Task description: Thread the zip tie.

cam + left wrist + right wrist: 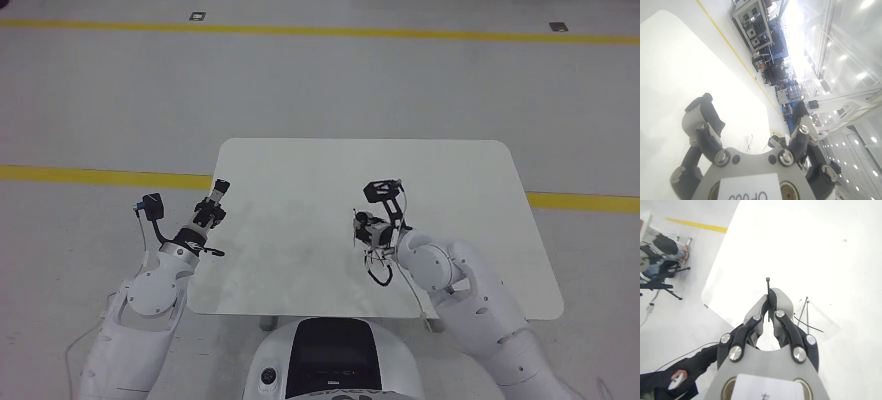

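Table: white top (300, 180) with rounded corners, the right arm over its near half, the left arm beside its left edge.
Right gripper (770, 294): above the table's middle, nearer the robot's side; its fingers (783, 298) are pressed together on the zip tie.
Zip tie (768, 285): black and thin, pinched along its strap between the right pads. Its square head sticks out past the fingertips, and the tail end pokes out behind the pads into the gap between the finger links. It hangs in the air, not touching the table.
Left gripper (753, 108): at the table's left edge, well apart from the right one. Its fingers (704, 111) are spread wide with nothing between them.
Left gripper, top view (217, 195): over the table's left rim, pointing away from the robot.
Right gripper, top view (385, 195): right of centre.
Spare ties (807, 313): a few thin black ones lie flat on the table just beside the right gripper, crossing each other; whether they sit on a clear sheet I cannot tell.
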Action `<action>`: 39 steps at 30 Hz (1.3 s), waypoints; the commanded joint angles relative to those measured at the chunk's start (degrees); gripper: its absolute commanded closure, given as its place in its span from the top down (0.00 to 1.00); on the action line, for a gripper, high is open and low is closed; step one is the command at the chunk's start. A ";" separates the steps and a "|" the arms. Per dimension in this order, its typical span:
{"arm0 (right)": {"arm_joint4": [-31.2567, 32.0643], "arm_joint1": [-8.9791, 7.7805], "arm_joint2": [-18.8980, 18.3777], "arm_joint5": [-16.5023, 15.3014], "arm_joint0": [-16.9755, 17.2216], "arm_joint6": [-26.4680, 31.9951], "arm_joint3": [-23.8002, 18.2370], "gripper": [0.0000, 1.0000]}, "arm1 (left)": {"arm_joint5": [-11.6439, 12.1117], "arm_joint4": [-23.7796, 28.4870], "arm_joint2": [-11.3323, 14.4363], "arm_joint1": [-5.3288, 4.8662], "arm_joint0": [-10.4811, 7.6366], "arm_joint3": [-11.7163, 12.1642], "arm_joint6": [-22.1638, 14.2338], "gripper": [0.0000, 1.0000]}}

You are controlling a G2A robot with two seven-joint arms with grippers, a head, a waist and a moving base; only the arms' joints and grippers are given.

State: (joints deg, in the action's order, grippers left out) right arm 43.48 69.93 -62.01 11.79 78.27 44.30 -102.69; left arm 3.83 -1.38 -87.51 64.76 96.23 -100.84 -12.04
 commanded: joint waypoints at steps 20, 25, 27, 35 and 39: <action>-28.53 3.13 0.03 7.45 0.28 -11.91 4.52 0.00 | 0.00 0.00 0.00 0.00 0.00 0.00 0.00 1.00; -38.10 4.43 0.76 6.43 0.25 -18.38 6.44 0.00 | 0.00 0.00 0.00 0.00 0.00 0.00 0.00 1.00; -42.34 5.00 1.05 5.07 0.16 -20.87 7.64 0.00 | 0.00 0.00 0.00 0.00 0.00 0.00 0.00 1.00; -42.71 5.07 1.14 4.74 0.09 -21.10 7.91 0.00 | 0.00 0.00 0.00 0.00 0.00 0.00 0.00 1.00; -42.71 5.07 1.14 4.74 0.09 -21.10 7.91 0.00 | 0.00 0.00 0.00 0.00 0.00 0.00 0.00 1.00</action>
State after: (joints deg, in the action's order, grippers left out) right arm 0.77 74.99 -60.87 16.54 78.36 23.20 -94.78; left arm 3.83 -1.38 -87.51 64.76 96.23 -100.84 -12.04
